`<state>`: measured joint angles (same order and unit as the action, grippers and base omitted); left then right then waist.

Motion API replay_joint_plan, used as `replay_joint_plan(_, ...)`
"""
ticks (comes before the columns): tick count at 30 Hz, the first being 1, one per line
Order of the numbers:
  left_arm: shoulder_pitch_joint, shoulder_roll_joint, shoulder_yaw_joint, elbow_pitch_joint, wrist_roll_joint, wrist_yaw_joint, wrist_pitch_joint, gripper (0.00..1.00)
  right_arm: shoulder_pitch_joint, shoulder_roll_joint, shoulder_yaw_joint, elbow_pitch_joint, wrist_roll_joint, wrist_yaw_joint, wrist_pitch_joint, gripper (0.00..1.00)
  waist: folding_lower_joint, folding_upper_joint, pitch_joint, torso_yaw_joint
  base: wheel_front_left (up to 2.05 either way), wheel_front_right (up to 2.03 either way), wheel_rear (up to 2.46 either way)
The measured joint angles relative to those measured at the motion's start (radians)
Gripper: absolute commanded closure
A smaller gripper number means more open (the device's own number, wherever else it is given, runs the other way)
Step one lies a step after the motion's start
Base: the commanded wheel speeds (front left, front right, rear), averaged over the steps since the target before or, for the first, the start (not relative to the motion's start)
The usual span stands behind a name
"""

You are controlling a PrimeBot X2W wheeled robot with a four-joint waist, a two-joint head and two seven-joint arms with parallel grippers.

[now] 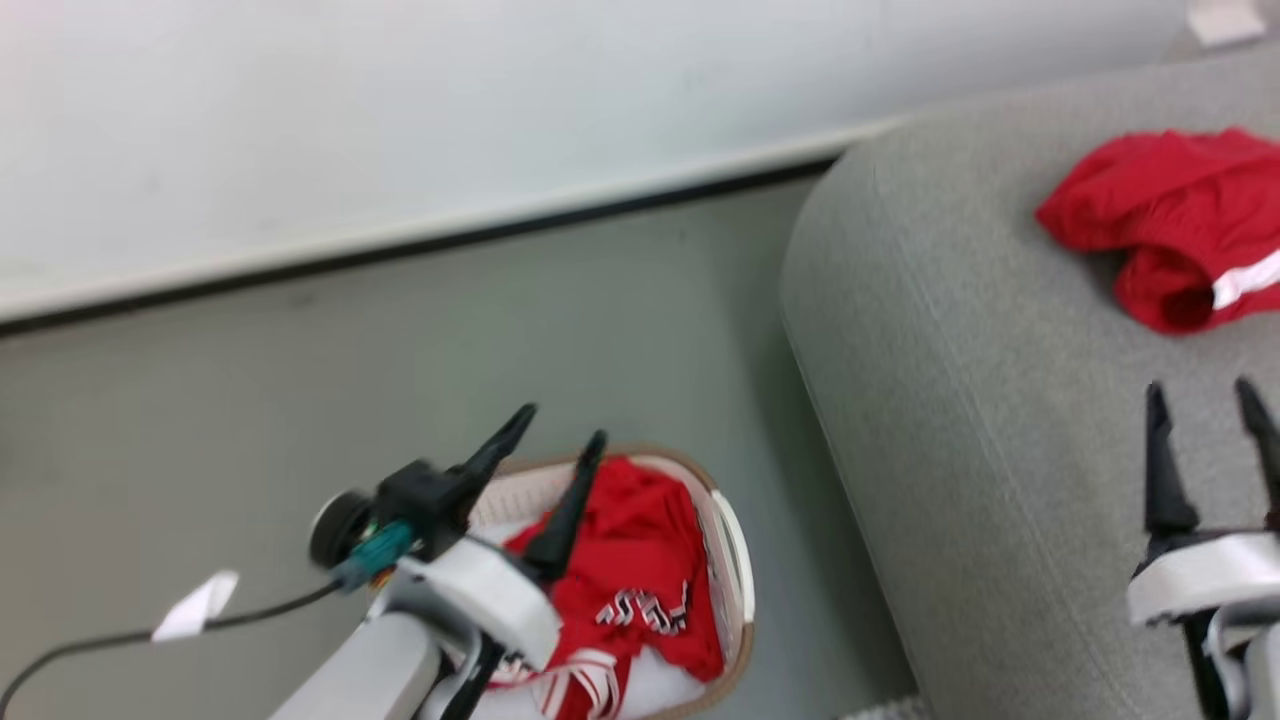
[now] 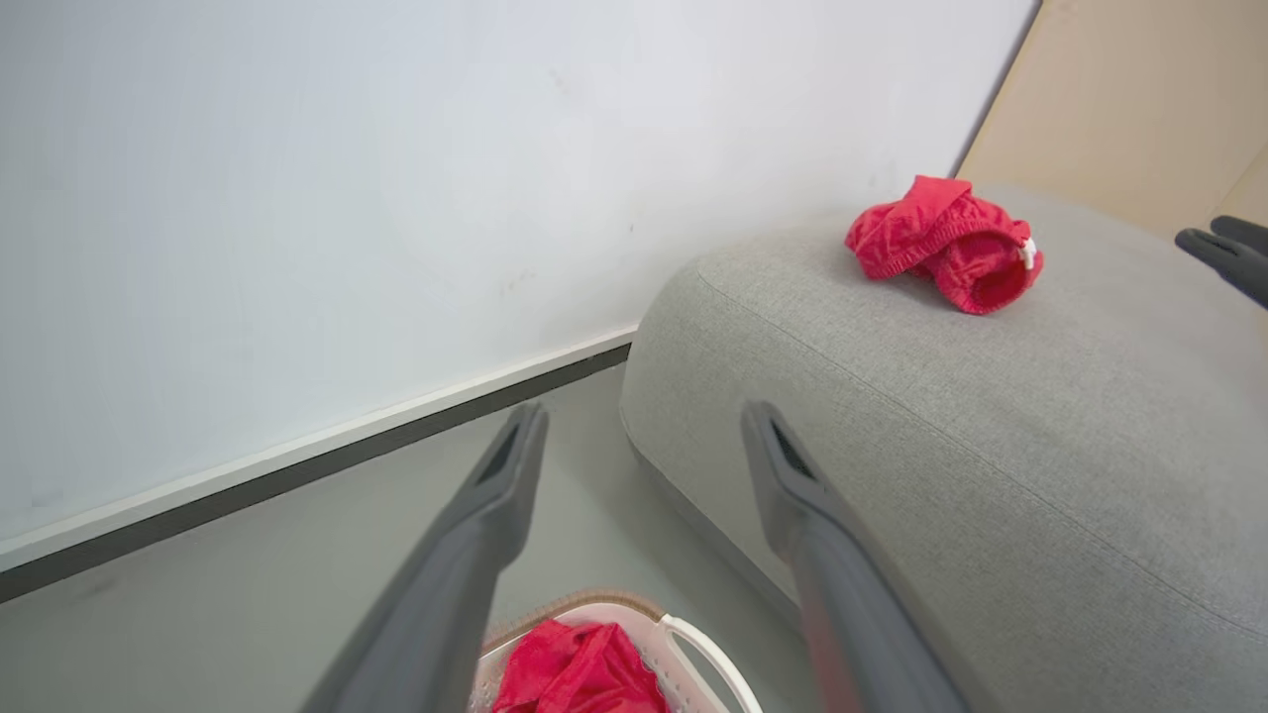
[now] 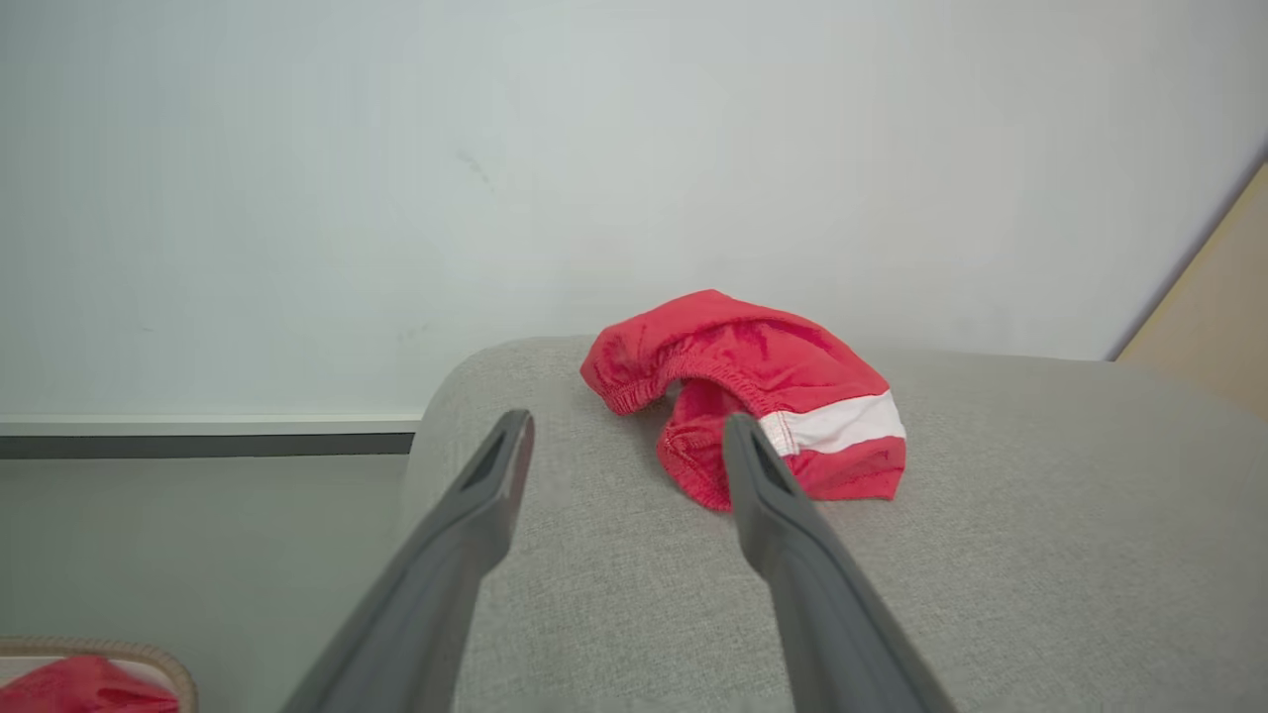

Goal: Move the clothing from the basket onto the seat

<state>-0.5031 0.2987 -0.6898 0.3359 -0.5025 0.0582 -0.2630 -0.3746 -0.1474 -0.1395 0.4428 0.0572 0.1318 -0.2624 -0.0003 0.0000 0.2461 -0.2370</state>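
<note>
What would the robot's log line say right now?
red shorts: on sofa | more red clothes: in basket | left jaws: open, by basket | right jaws: open, over sofa

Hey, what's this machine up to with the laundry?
A two-armed robot is moving clothes from a basket to a sofa. One red garment with a white stripe lies on the grey sofa. The right end effector hovers open just short of it, holding nothing. More red and white clothes lie in the cream basket on the floor, and the left end effector is open by the basket, also empty.
</note>
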Motion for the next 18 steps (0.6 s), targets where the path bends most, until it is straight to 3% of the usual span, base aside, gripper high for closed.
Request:
replay_joint_plan(5,0.139,0.004,0.114,-0.034,0.01,0.033,-0.001,0.0,0.102,0.016,0.069,-0.025,0.012,0.0,0.0,0.0,-0.0001,0.0,-0.098,0.031,0.0,0.0,0.0)
replay_joint_plan(12,0.293,-0.005,0.254,-0.069,0.07,0.044,-0.001,0.0,0.2,0.038,0.109,-0.053,0.012,0.0,0.0,0.0,-0.0001,0.0,-0.19,0.102,0.0,0.0,0.0)
replay_joint_plan(18,0.399,-0.035,0.348,-0.083,0.11,0.024,-0.001,0.0,0.254,0.069,0.114,-0.06,0.012,0.0,0.0,0.0,0.0,0.0,-0.247,0.149,0.0,0.0,0.0)
